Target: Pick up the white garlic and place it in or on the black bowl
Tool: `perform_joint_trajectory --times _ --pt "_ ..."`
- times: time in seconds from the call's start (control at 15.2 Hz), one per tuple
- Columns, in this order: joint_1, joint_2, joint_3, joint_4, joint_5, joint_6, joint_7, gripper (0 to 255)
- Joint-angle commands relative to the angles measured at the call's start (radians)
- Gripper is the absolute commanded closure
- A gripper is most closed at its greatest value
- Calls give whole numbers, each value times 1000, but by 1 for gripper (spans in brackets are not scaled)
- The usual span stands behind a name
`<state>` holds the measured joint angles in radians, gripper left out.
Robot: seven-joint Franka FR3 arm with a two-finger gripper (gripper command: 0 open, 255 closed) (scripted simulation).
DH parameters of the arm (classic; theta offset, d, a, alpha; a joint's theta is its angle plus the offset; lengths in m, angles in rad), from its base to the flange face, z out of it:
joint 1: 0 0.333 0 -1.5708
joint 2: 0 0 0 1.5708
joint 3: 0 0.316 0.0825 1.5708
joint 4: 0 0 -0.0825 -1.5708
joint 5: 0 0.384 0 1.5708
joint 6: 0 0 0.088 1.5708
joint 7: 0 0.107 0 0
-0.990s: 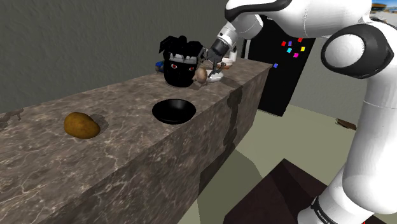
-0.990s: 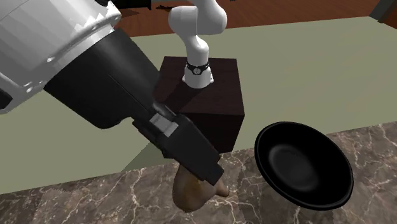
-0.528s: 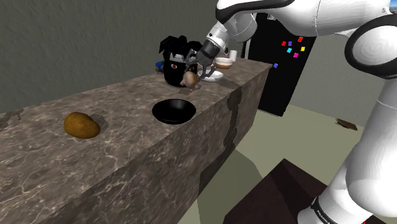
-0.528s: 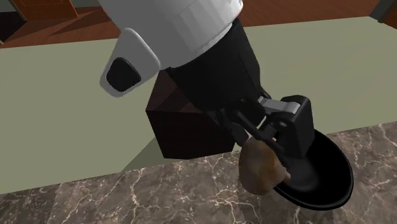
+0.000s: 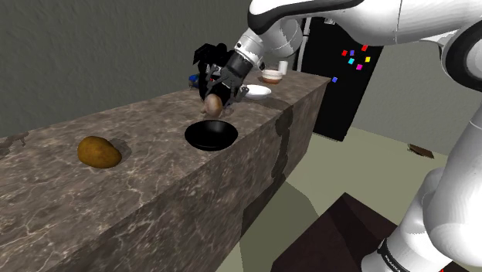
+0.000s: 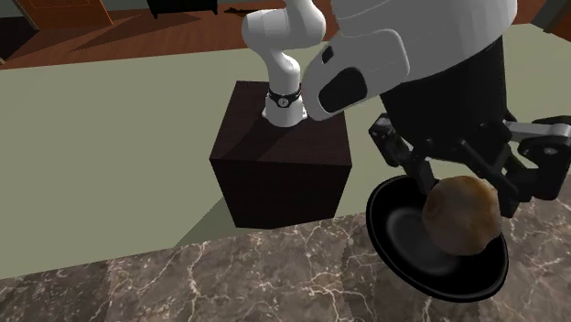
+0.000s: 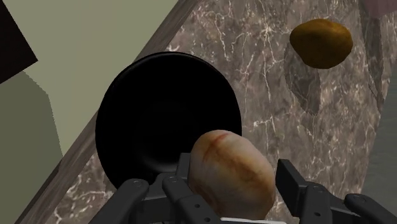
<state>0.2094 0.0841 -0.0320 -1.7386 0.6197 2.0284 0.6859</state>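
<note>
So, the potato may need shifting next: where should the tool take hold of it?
Grip the potato around its middle, across the narrow width, coming straight down from above. It lies lengthwise on the counter, so its rounded flanks face sideways and the ends taper.

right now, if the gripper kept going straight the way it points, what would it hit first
Most likely the black bowl: the gripper, shut on the brownish garlic, points at it in the wrist view, with nothing between. Depth is unclear.
</note>
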Motion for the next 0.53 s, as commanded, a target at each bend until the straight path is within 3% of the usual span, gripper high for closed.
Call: perform_joint_trajectory --times 0.0,0.46 --pt "8 -1 6 -22 4 26 0 255" --pt "11 12 11 -92 31 98 -51 255"
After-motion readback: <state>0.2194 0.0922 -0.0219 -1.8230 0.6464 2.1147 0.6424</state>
